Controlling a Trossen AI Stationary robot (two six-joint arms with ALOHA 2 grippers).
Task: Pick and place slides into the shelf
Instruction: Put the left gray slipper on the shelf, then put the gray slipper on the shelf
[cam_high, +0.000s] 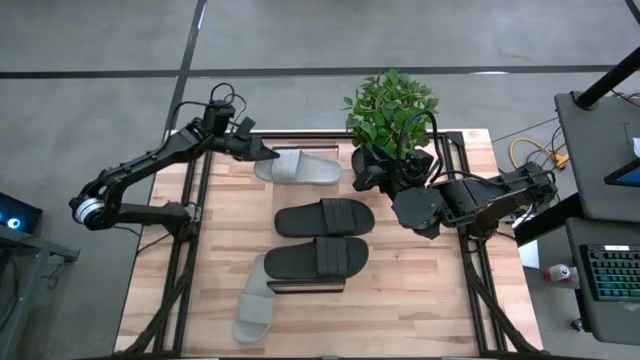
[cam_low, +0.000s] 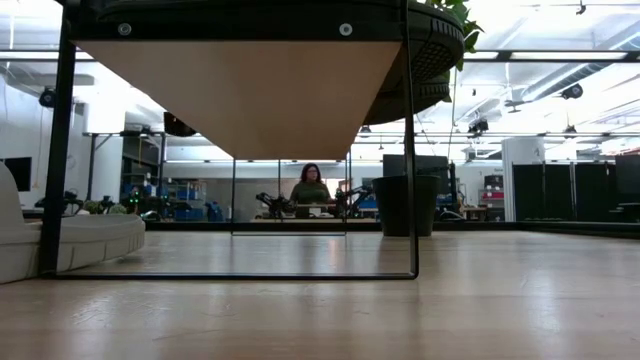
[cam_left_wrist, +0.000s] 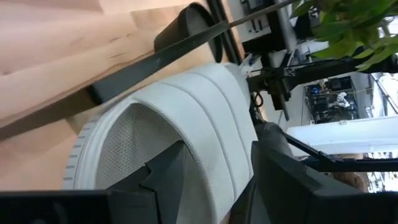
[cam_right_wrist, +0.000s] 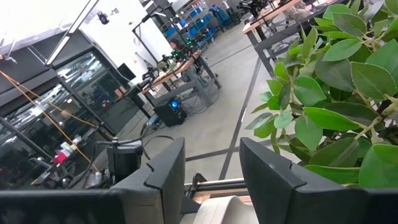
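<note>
Left gripper (cam_high: 262, 152) at eleven o'clock hangs well above the tabletop (cam_high: 420, 290), part open, at the strap of a grey slide (cam_high: 300, 167). Your right gripper (cam_right_wrist: 211, 180), jaws parted and empty, waits at two o'clock by the plant (cam_high: 392, 110). Two black slides (cam_high: 322, 238) lie centrally, another grey slide (cam_high: 256, 303) at seven o'clock.

**Crowded middle, open right edge**

The light wooden shelf top (cam_high: 310, 195) carries two black rubber slides (cam_high: 322, 238) at its centre, leaving little room between them. A pale grey slide (cam_high: 300, 167) blocks the far end, with the left gripper (cam_high: 262, 153) at its strap. A leafy green potted plant (cam_high: 392, 115) stands at the far right corner, crowding the right gripper (cam_high: 372, 172). The butcher-block tabletop (cam_high: 415, 290) is bare along the right side.
</note>
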